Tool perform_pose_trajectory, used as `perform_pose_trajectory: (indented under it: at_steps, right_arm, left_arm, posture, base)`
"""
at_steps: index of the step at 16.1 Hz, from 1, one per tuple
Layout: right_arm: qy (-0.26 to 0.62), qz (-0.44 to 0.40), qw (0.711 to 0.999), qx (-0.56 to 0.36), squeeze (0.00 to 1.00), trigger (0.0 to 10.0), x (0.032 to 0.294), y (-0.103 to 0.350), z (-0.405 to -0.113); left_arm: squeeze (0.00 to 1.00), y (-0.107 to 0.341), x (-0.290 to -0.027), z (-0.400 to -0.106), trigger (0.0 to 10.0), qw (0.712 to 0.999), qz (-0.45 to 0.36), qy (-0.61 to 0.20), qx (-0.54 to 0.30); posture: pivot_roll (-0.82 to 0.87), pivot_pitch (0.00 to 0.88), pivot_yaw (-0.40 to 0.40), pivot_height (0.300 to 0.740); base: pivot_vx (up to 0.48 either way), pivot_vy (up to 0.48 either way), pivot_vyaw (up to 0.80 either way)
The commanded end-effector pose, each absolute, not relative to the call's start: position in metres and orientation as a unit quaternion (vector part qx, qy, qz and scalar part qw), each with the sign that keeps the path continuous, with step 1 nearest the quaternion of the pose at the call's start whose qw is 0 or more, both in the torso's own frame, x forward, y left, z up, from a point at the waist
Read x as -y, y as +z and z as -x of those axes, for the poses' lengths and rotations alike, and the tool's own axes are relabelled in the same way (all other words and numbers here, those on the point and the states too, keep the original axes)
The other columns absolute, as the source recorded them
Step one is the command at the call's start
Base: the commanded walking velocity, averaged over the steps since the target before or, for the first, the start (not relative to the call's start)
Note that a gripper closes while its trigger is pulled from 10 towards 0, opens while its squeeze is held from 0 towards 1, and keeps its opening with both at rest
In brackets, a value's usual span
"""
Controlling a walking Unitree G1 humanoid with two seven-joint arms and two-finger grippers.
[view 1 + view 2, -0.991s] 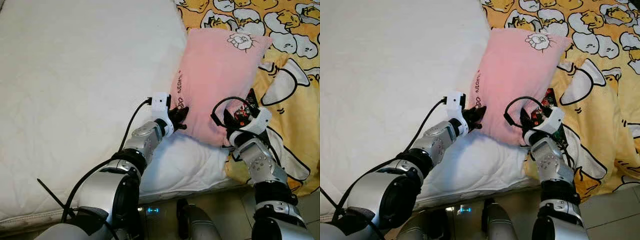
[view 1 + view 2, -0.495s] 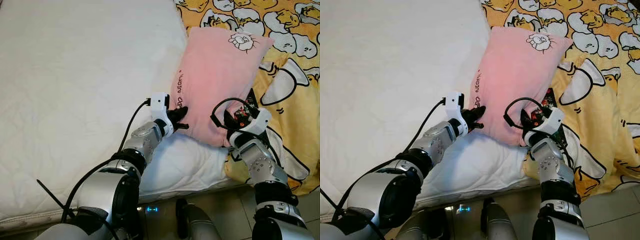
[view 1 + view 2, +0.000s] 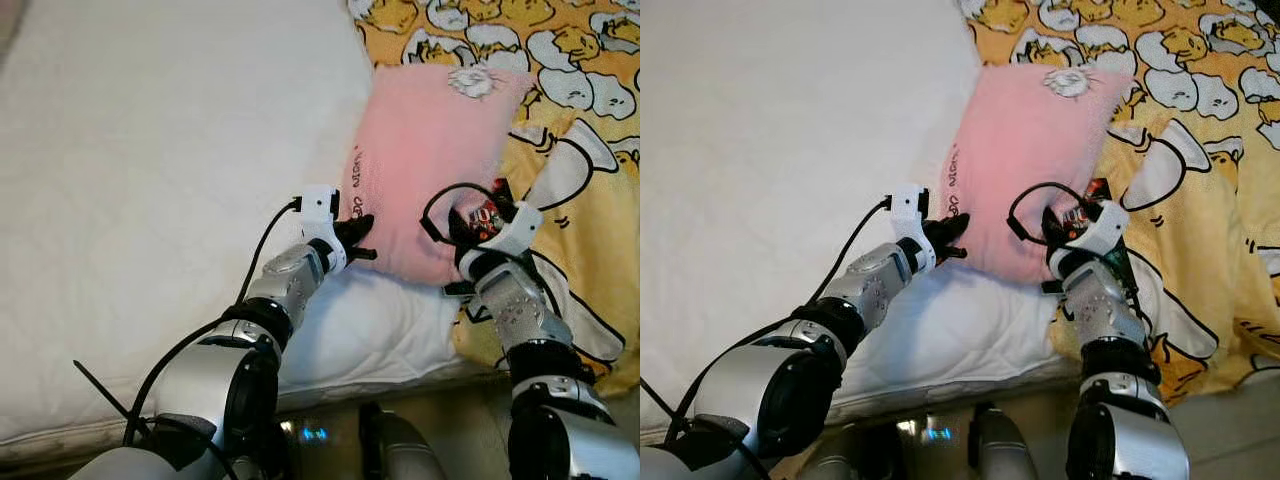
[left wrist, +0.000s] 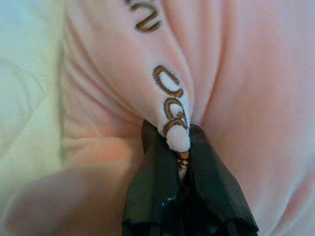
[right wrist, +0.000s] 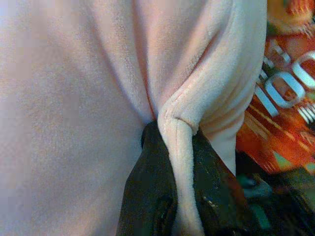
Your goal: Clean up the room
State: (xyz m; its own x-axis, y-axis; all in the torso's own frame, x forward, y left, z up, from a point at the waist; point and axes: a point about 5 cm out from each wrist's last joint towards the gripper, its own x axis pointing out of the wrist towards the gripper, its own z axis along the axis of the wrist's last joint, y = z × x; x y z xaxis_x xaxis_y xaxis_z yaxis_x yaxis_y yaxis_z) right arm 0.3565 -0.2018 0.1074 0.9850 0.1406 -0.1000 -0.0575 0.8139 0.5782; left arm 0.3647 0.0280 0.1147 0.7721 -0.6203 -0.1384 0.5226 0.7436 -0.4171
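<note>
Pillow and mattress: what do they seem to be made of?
Pillow: soft pink fleece or plush, apparently; matte and fuzzy, it bunches into folds where the left gripper and right gripper pinch it, with brown embroidered letters. Mattress: white quilted fabric, matte, with faint stitch lines.

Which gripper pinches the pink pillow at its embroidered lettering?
The left gripper: it pinches a fold of the pink plush pillow with brown stitched letters; the right gripper pinches plain fabric.
</note>
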Motion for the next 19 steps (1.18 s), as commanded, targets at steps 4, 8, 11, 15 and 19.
perform_pose_trajectory:
  at_steps: [4, 8, 11, 15, 19]
  right_arm:
    - [0.104, -0.215, 0.971, 0.021, 0.00, 0.0, 0.203, 0.165, -0.375]
    - [0.117, -0.137, 0.977, 0.113, 0.00, 0.0, 0.216, 0.224, -0.386]
    - [0.107, -0.136, 0.979, 0.106, 0.04, 0.0, 0.216, 0.217, -0.388]
    - [0.117, -0.132, 0.981, 0.076, 0.11, 0.0, 0.205, 0.193, -0.387]
    - [0.116, -0.101, 0.986, 0.067, 0.05, 0.0, 0.194, 0.182, -0.386]
  left_arm:
    - [0.00, 0.157, -0.036, -0.380, 0.0, 0.932, 0.155, -0.326, -0.025]
    - [0.00, 0.192, -0.068, -0.388, 0.0, 0.950, 0.107, -0.281, 0.089]
    - [0.00, 0.183, -0.073, -0.381, 0.0, 0.957, 0.081, -0.260, 0.101]
    - [0.00, 0.168, -0.078, -0.372, 0.0, 0.968, 0.061, -0.228, 0.085]
    - [0.00, 0.174, -0.091, -0.373, 0.0, 0.968, 0.028, -0.231, 0.096]
  posture:
    - [-0.18, 0.000, 0.040, 0.740]
    - [-0.13, 0.000, 0.027, 0.740]
    - [-0.09, 0.000, 0.008, 0.740]
    - [-0.05, 0.000, -0.007, 0.740]
    - [-0.05, 0.000, 0.001, 0.740]
  base:
    - [0.000, 0.000, 0.00]
    - [0.000, 0.000, 0.00]
    - [0.000, 0.000, 0.66]
    - [0.000, 0.000, 0.53]
    - [0.000, 0.230, 0.00]
